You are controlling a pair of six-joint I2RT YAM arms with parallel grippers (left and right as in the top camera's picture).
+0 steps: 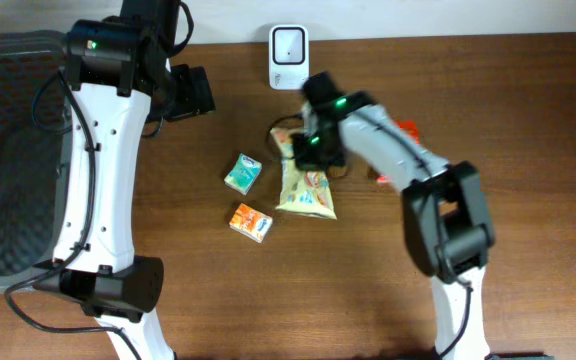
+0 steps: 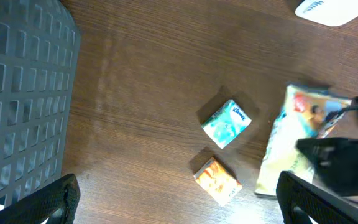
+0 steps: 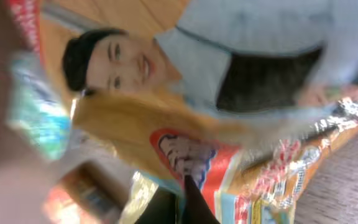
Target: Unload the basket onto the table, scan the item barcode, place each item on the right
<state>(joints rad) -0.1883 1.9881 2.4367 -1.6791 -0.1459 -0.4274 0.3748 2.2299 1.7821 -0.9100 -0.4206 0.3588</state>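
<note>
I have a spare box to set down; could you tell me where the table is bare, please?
Bare wood: the front edge below the orange pack and snack bag, and right of the right arm. Crowded from the scanner down to the teal pack.

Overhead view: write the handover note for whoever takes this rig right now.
Left gripper: open and empty, held over the table by the basket, away from the items.
Right gripper: shut on the top end of the bag, which appears to lie on the table.
Scanner: at the table's far edge, just beyond the bag.
Tissue pack and orange pack: left of the bag, untouched.
Done: bag gripped.
Left: lift the bag and present its barcode to the scanner. No barcode shows in any view yet.
</note>
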